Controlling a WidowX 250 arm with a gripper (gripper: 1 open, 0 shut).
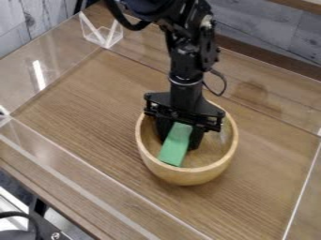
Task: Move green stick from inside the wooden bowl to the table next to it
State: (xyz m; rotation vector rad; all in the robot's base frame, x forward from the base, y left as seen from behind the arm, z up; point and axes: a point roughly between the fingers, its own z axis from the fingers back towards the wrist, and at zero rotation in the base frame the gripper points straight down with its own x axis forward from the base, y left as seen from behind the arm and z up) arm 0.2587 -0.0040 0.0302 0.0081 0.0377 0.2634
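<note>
The green stick (175, 150) leans tilted inside the wooden bowl (191, 177), its lower end near the bowl's front left and its upper end raised toward the middle. My gripper (185, 129) comes straight down into the bowl, its dark fingers (160, 119) closed on either side of the stick's upper end. The black arm rises behind it toward the top of the camera view. The bowl rests on the table (88, 108), right of centre.
Low clear acrylic walls (44, 70) edge the tabletop on the left, front and right. A small clear folded piece (103, 34) stands at the back left corner. Bare wood lies left of the bowl.
</note>
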